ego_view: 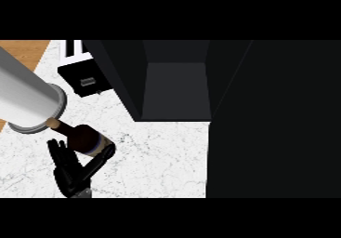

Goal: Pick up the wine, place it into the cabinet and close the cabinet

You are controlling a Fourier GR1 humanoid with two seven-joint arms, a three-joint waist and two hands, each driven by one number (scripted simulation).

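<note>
At the counter's left, left hand [71, 174]: one hand is showing, and it is coming up from the lower edge with its fingers [58, 151] pointing away from the robot.
Grip: the thumb is curling round the right side of the bottle while the fingers are running up its left side, so the bottle is sitting between them.
Wine bottle [82, 138]: one dark bottle with a pale label band is lying tilted, its brown neck pointing up and left. It is over the counter's left part, well apart from the cabinet. Whether it is resting on the counter or being lifted, I cannot tell.
Counter [159, 158]: one white marbled top is filling the middle of the view.
Cabinet [176, 88]: one dark cabinet is standing open at the far side, and one grey compartment is showing inside.
Cabinet door [282, 121]: one broad black panel is standing open and covering the right of the view.
Black box [83, 76]: one is sitting just left of the cabinet, with a small pale mark on its face.
Pale cylinder [22, 88]: one is coming in from the left edge, its rimmed end lying just beside the bottle's neck. What it is, I cannot tell.
Wooden floor [22, 51]: one strip is showing at the upper left.
</note>
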